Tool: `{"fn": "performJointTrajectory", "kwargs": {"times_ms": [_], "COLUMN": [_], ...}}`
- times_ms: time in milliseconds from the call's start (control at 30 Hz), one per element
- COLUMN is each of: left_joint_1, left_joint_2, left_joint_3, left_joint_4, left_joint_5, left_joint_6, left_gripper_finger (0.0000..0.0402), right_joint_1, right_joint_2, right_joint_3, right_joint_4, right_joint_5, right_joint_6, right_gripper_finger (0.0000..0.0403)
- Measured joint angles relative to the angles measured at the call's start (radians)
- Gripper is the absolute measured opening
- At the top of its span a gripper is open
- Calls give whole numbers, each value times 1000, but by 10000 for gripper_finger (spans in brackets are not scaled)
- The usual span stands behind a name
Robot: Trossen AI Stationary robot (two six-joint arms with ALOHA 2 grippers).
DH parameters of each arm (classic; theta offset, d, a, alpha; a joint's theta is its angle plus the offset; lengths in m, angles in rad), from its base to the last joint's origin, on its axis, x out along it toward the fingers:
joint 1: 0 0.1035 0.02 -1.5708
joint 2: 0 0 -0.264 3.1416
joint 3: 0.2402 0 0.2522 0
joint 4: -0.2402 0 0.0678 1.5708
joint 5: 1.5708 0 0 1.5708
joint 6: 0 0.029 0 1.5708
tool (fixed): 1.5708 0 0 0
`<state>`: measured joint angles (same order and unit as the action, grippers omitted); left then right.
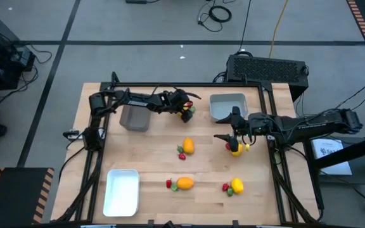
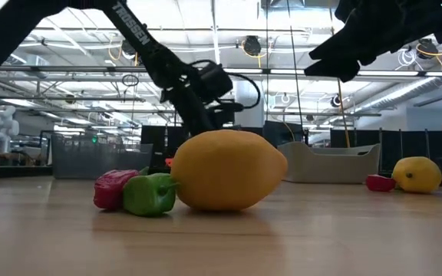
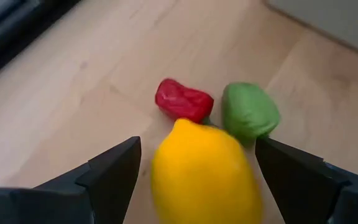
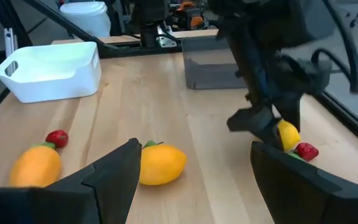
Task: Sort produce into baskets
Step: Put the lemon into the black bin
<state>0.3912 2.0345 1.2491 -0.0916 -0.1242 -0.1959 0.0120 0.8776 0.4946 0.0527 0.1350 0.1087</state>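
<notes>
the brown-grey basket [image 1: 135,118] is sitting by the table's far edge, nothing visible inside it. just to its right, the left gripper [image 1: 184,109] is hovering with jaws spread wide around a yellow fruit [image 3: 205,174], a red piece [image 3: 183,101] and green piece [image 3: 249,111] beside it. farther right, the light grey-blue basket [image 1: 227,106] is lying empty, the right gripper [image 1: 233,140] gaping open over another yellow fruit [image 1: 236,149]. the white basket [image 1: 121,192], nearer the front, is holding nothing.

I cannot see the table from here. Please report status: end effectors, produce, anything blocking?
Left end effector open, straddling a yellow fruit near the brown-grey basket. Right end effector open above another yellow fruit. Nothing blocking.
</notes>
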Motion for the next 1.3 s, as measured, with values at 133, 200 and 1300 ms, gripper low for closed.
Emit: {"fn": "performJointTrajectory", "kwargs": {"times_ms": [133, 200, 1300], "left_joint_1": [-11, -17, -29], "left_joint_2": [18, 16, -420], "left_joint_3": [0, 0, 1], "left_joint_4": [5, 3, -452], "left_joint_5": [-41, -48, -109], "left_joint_6": [12, 20, 105], "left_gripper_finger": [325, 325, 257], "right_joint_1": [-5, -9, 2], "right_joint_2": [0, 0, 0], "right_joint_3": [0, 0, 0], "right_joint_4": [6, 8, 33], "right_joint_5": [0, 3, -11], "right_joint_6": [-23, -28, 16], "right_gripper_finger": [290, 290, 290]}}
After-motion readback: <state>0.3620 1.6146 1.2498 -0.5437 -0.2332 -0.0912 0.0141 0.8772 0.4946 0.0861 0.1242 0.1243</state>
